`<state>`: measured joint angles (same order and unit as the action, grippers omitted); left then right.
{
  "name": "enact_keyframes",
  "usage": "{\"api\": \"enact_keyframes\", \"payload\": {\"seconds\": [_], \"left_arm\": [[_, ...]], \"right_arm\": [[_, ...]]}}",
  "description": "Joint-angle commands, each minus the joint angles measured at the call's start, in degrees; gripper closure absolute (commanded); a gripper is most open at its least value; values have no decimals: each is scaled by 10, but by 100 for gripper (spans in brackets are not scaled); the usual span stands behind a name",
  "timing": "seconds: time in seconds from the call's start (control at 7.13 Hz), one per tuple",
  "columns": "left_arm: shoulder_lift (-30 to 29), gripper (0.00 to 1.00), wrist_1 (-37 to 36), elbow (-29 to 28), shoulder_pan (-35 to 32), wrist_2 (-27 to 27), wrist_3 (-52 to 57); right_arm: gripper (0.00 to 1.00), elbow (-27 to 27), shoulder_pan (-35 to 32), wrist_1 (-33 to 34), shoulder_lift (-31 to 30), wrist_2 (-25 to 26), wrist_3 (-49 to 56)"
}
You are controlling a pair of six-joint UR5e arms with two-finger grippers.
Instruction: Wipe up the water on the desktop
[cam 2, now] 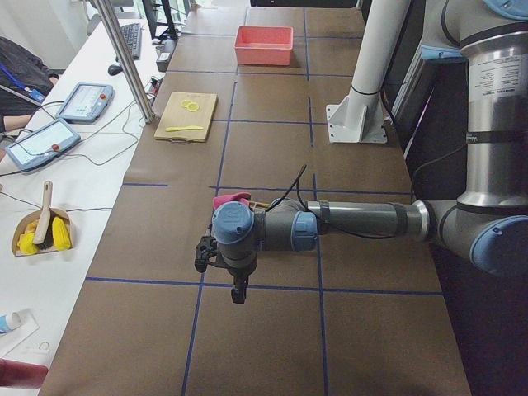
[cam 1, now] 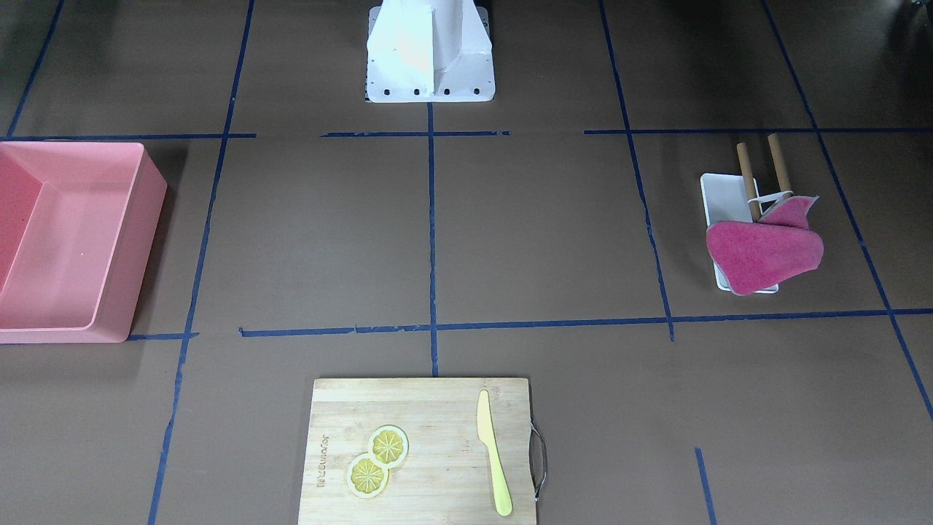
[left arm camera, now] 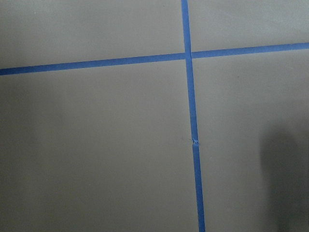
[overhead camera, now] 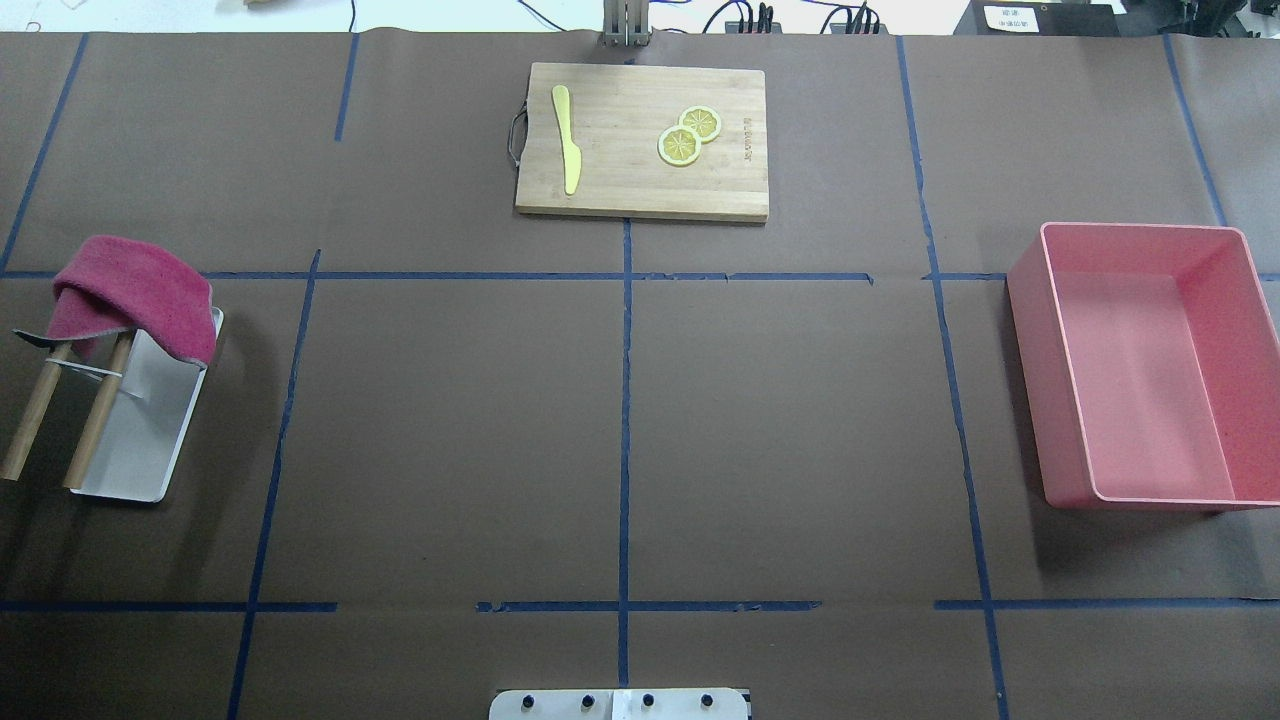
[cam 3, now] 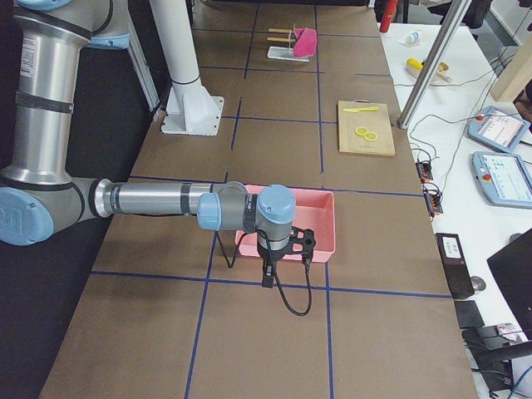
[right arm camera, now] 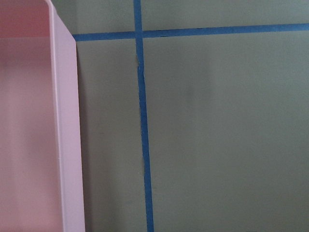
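Note:
The desktop point(overhead camera: 450, 430) is a dark-brown surface crossed by blue tape lines; I can make out no water on it. A magenta cloth point(overhead camera: 135, 290) hangs over a two-rod wooden rack point(overhead camera: 30, 420) above a white tray point(overhead camera: 140, 440) on the robot's left side; it also shows in the front view point(cam 1: 762, 251). My left gripper point(cam 2: 238, 290) points down over bare desktop near the cloth, seen only in the left side view; I cannot tell if it is open. My right gripper point(cam 3: 268, 278) hangs by the pink bin point(cam 3: 320, 224), seen only in the right side view; I cannot tell its state.
The pink bin point(overhead camera: 1140, 370) stands on the robot's right side. A bamboo cutting board point(overhead camera: 640, 140) at the far edge holds a yellow knife point(overhead camera: 567, 140) and two lemon slices point(overhead camera: 690, 135). The white robot base point(cam 1: 430, 51) stands at the near middle edge.

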<state>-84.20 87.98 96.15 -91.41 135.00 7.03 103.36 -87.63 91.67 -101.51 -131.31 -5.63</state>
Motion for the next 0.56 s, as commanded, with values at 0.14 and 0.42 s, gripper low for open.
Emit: {"api": "enact_keyframes", "payload": {"seconds": [0.14,0.42], "left_arm": [[-1,0,2,1,4,0,1],[-3,0,1,4,4,0,1]], "right_arm": [[0,-1,2,0,0,0,2],[0,-3,2,0,3,4,5]]}}
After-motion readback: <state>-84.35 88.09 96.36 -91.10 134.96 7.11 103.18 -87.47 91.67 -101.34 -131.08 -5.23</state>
